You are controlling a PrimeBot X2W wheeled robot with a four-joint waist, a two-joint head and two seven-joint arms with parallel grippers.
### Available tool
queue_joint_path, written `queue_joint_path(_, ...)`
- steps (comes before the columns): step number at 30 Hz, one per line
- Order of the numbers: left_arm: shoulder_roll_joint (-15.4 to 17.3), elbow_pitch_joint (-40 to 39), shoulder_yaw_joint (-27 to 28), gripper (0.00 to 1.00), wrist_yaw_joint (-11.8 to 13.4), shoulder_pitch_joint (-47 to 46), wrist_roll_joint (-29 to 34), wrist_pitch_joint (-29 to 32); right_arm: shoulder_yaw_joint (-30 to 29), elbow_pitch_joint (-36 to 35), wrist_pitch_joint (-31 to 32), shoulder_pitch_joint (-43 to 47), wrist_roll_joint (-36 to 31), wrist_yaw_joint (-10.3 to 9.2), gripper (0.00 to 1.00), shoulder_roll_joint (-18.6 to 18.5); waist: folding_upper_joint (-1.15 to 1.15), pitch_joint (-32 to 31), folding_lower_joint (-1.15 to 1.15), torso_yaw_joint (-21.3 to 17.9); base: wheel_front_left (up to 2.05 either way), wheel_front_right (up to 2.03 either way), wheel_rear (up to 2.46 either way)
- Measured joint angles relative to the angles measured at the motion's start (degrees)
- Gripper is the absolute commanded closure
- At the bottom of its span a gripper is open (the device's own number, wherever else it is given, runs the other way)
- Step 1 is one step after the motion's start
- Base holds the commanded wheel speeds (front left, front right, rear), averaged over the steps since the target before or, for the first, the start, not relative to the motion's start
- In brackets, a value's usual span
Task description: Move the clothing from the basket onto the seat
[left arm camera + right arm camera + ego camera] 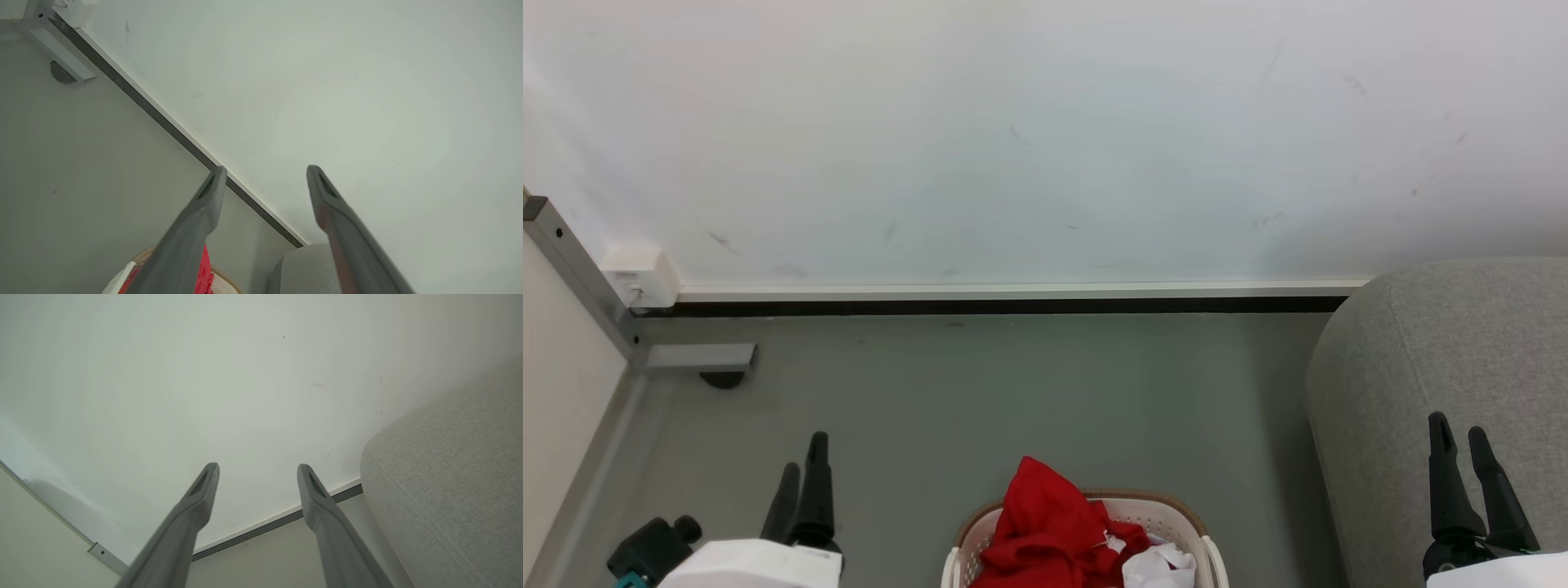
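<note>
Clothing [1045,523]: red heap in basket [1176,502], between the tools, seemingly nearer the left one.
Left tool [803,457]: fingers apart, empty.
Right tool [1458,429]: fingers apart, empty, by the seat [1445,343].

The left tool [805,456] and right tool [1458,425] each have 2 long dark tapered fingers [1450,490] on white forearms [752,567].

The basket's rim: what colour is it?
Tan-brown. The basket shows best in the head view.
</note>
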Motion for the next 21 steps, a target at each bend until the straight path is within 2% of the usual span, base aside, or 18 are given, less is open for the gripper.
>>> queue_joint_path(21, 0.03, 2.71, -1.26, 0.00, 0.12, 0.02, 17.70, -3.60, -4.20, 1.71, -0.16, 0.33, -20.50, 0.01, 0.00, 3.24, 0.00, -0.22, 0.00, -0.08, 0.00, 0.00, 0.00)
